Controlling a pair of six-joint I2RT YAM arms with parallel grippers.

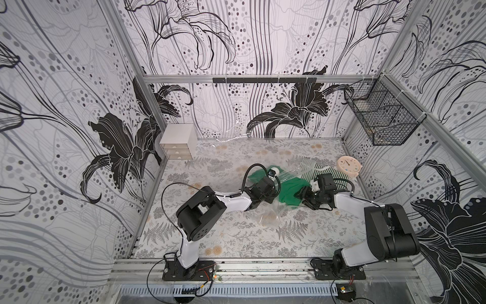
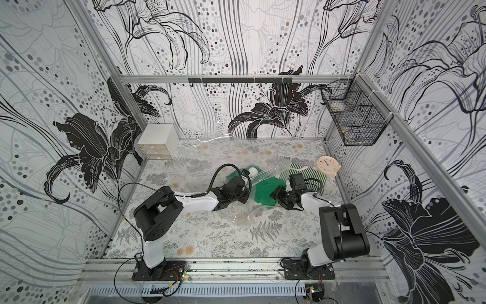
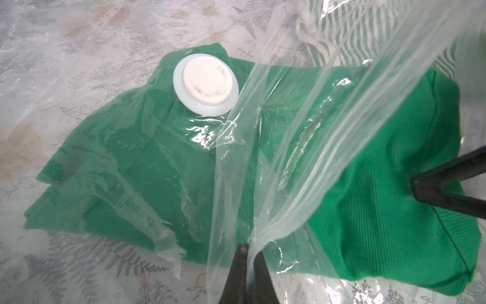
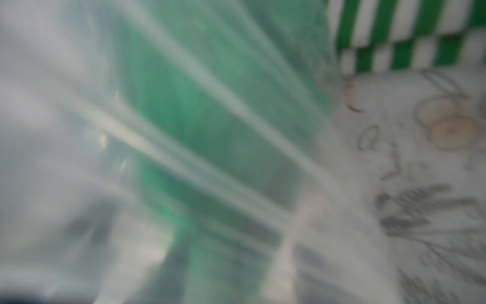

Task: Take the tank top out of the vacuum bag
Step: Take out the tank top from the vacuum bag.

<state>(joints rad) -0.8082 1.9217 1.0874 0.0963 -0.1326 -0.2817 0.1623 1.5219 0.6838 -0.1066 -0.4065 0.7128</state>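
**Holding the bag's lip, with the green tank top lying between my pincers**

The tank top [image 1: 311, 171] lies between my two pincers. Part of the top shows through film and part looks bare, so I cannot tell whether it is fully clear of the vacuum bag [image 3: 276, 158]. It is plain green, partly under plastic, with the bag's white valve [image 3: 205, 88] resting on it.

My left pincer [image 3: 248, 252] is closed tight on a gathered fold of the bag's film and has nothing else in it. Whether my right pincer is open or closed, I cannot tell from here.

One dark finger [image 3: 441, 189] of my right pincer rests on the green tank top, and a close there would take the garment I want. The film is slick, so a hard pull could slide it out of my left grip. Dragging the top outward could also nudge the clock.

Only the left wrist view shows my pinch and the valve up close. Both top views give the whole layout and the clock. The right wrist view is blurred, but it too shows striped cloth [image 4: 405, 34] lying uncovered on the table [image 4: 420, 158].
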